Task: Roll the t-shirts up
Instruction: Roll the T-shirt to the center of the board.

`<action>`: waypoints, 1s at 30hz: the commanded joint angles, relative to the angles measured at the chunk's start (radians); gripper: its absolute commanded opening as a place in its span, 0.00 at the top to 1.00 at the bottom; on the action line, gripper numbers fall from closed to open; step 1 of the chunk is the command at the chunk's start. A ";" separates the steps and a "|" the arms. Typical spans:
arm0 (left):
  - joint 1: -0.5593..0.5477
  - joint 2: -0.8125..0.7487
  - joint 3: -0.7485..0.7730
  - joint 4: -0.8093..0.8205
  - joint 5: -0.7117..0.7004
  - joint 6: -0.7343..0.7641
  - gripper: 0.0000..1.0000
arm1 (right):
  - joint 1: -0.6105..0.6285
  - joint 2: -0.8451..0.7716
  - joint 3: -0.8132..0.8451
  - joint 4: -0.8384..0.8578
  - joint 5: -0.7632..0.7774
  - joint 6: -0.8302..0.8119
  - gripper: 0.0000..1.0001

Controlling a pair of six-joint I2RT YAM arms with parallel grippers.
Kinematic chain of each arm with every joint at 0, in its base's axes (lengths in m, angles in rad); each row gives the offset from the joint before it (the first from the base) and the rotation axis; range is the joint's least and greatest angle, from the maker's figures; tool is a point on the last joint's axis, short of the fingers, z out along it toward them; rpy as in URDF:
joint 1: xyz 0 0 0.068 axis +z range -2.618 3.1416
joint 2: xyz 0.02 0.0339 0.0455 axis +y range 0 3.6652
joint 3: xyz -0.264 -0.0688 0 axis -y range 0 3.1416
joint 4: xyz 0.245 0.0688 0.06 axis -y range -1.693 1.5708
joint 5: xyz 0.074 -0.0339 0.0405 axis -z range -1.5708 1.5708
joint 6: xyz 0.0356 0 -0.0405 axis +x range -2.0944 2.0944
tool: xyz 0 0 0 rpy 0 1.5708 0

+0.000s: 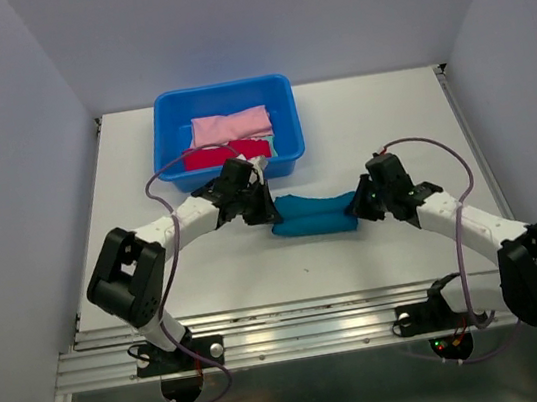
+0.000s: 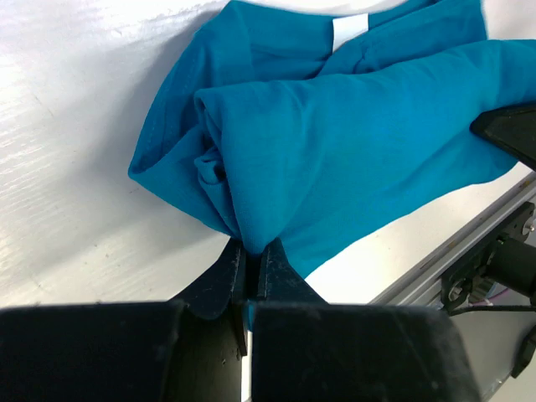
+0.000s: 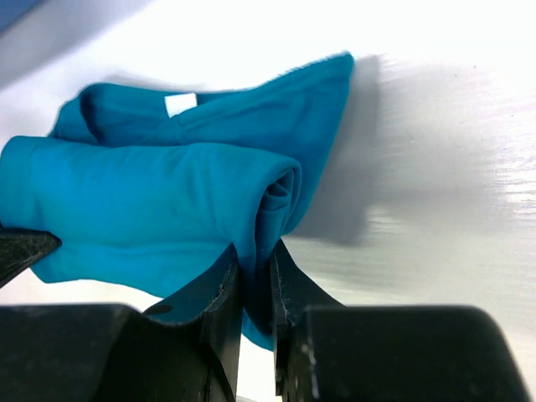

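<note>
A teal-blue t-shirt (image 1: 313, 214) is held rolled into a short log just above the white table between the two arms. My left gripper (image 2: 249, 247) is shut on the roll's left end (image 2: 251, 167), pinching a fold of cloth. At the roll's right end (image 3: 209, 201), my right gripper (image 3: 255, 251) is shut on the cloth, with a thick fold between its fingers. A white label (image 2: 350, 28) shows on the far side of the roll. A pink t-shirt (image 1: 230, 126) and a red one (image 1: 226, 153) lie folded in the tub.
A bright-blue plastic tub (image 1: 163, 112) stands at the back of the table, just behind the left gripper. A metal rail (image 1: 298, 333) runs along the table's near edge. Grey walls close in the left, right and back sides.
</note>
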 commanded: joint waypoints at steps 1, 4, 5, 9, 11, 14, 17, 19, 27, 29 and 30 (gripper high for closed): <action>-0.004 -0.103 0.076 -0.112 -0.030 0.049 1.00 | -0.005 -0.087 0.073 -0.084 0.057 -0.008 0.99; -0.005 -0.144 0.093 -0.146 -0.021 0.057 1.00 | -0.005 -0.137 0.116 -0.147 0.074 -0.026 0.99; -0.004 -0.155 0.109 -0.154 -0.019 0.060 1.00 | -0.005 -0.148 0.130 -0.176 0.075 -0.028 0.99; -0.005 -0.202 0.180 -0.215 -0.047 0.075 1.00 | -0.005 -0.191 0.208 -0.233 0.091 -0.044 0.99; -0.004 -0.213 0.206 -0.230 -0.059 0.080 1.00 | -0.005 -0.199 0.234 -0.244 0.091 -0.049 0.99; -0.005 -0.215 0.258 -0.264 -0.059 0.092 1.00 | -0.005 -0.194 0.264 -0.250 0.080 -0.055 0.99; -0.004 -0.212 0.266 -0.272 -0.058 0.101 1.00 | -0.005 -0.190 0.259 -0.247 0.078 -0.058 0.99; -0.004 -0.209 0.245 -0.249 -0.058 0.108 1.00 | -0.005 -0.193 0.230 -0.238 0.077 -0.058 0.99; -0.008 -0.176 -0.059 -0.037 0.004 0.069 1.00 | -0.005 -0.193 0.003 -0.123 0.019 -0.029 0.99; -0.016 -0.166 -0.125 -0.002 0.020 0.045 1.00 | -0.005 -0.196 -0.067 -0.095 -0.049 -0.006 0.99; -0.021 -0.166 -0.142 0.001 0.022 0.037 1.00 | -0.005 -0.200 -0.087 -0.090 -0.061 0.003 0.99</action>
